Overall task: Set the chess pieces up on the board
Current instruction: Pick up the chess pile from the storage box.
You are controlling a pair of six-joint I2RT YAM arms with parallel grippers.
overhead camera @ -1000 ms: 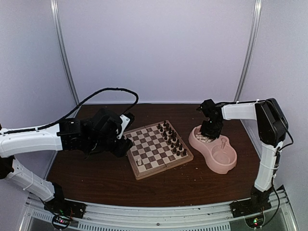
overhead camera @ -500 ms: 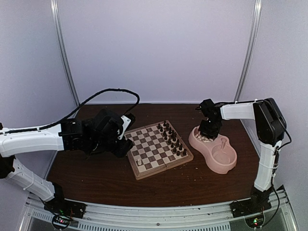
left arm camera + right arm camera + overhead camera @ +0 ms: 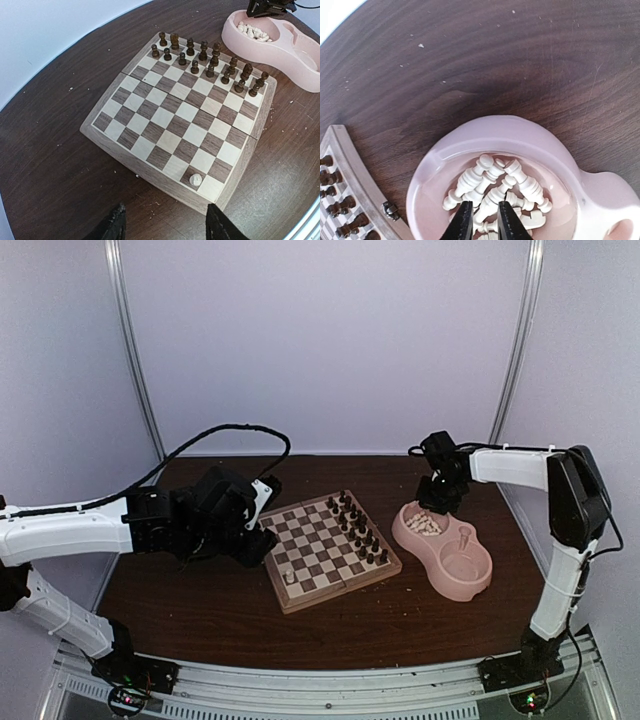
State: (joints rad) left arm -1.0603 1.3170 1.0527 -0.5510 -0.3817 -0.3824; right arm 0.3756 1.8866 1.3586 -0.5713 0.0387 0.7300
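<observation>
Lining board's [image 3: 322, 550] 2 o'clock edge: dark pieces [image 3: 358, 530]; lone white piece [image 3: 290, 577] at 7 o'clock. Other chess pieces [image 3: 495, 187] heaped in pink bowl [image 3: 485, 125], 3 o'clock. R gripper [image 3: 482, 222] over them, fingers nearly together, grip unclear; L gripper [image 3: 165, 212] apart, empty.

Board [image 3: 170, 117]: square, wooden, light and dark brown checks, pale border, fold seam across the middle. It lies flat on the tabletop [image 3: 50, 150], askew to its edge.

One cream-white piece [image 3: 195, 179] stands upright on a dark square in the left edge row, second from the near corner.

Other chess pieces [image 3: 492, 187]: a cream-white heap, criss-crossed on their sides in the round compartment of the pink bowl [image 3: 427, 175], beside the board.
</observation>
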